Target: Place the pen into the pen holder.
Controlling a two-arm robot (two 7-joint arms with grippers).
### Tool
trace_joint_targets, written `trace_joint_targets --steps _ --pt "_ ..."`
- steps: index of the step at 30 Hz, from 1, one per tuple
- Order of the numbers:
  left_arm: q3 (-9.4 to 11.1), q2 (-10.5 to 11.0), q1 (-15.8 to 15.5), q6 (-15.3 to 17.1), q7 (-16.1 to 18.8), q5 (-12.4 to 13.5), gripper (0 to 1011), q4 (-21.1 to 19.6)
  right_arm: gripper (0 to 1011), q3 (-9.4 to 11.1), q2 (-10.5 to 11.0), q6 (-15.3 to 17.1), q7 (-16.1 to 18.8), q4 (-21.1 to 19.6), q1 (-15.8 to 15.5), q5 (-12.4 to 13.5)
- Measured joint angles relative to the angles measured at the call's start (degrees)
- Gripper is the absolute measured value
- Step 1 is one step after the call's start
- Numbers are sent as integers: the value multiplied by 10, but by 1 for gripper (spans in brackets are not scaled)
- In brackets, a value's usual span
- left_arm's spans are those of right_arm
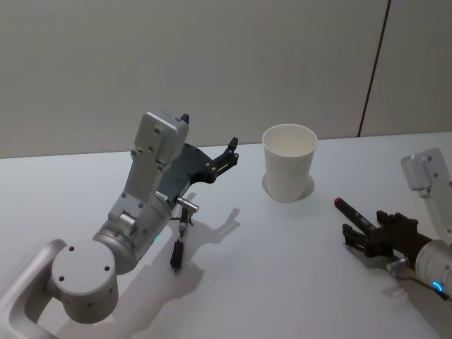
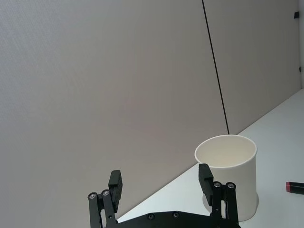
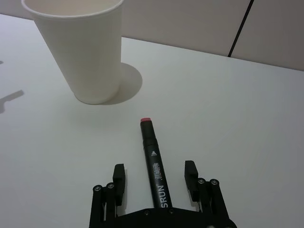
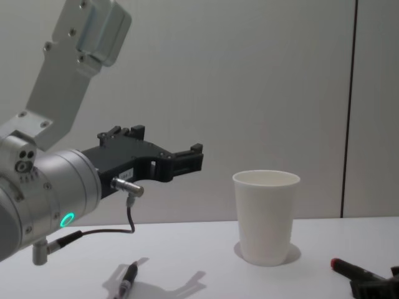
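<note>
The left arm (image 1: 141, 212) loomed nearest, its big grey joints filling the near left of the table (image 1: 282, 282). Its left tool (image 1: 222, 159) was raised well above the surface, jaws spread and holding nothing. It pointed toward the pen holder (image 1: 289, 166), probably parked high so that it kept out of the other arm's way. Below it a second pen (image 1: 176, 254), dark and slim, lay flat on the table, touched by nothing.

The pen holder, a white paper cup, stood upright at the far middle of the table with its mouth open and nothing visible inside.

The pen (image 1: 349, 212), a black marker with a red end, lay flat at the near right, apart from the cup, its red end turned toward it. The right tool (image 1: 360, 236) sat low over the pen's rear half. In the right wrist view its fingers (image 3: 118, 173) stood open on either side of the barrel, not yet pressing it. That straddle looked like the set-up for a pinch across the barrel, so the task seemed to be at the grasping step, with lifting and dropping into the cup yet to do
</note>
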Motion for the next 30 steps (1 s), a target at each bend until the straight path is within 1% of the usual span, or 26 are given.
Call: trace_joint_targets --steps 6,28,29,30 --pt "0 0 0 0 0 0 1001 0 753 0 0 0 0 1 0 0" --pt "0 0 0 0 0 0 1001 0 599 5 0 0 -5 0 0 4" --pt "0 0 0 0 0 0 1001 0 588 5 0 0 -5 0 0 4" --pt "0 0 0 0 0 0 1001 0 555 5 0 0 -6 0 0 4"
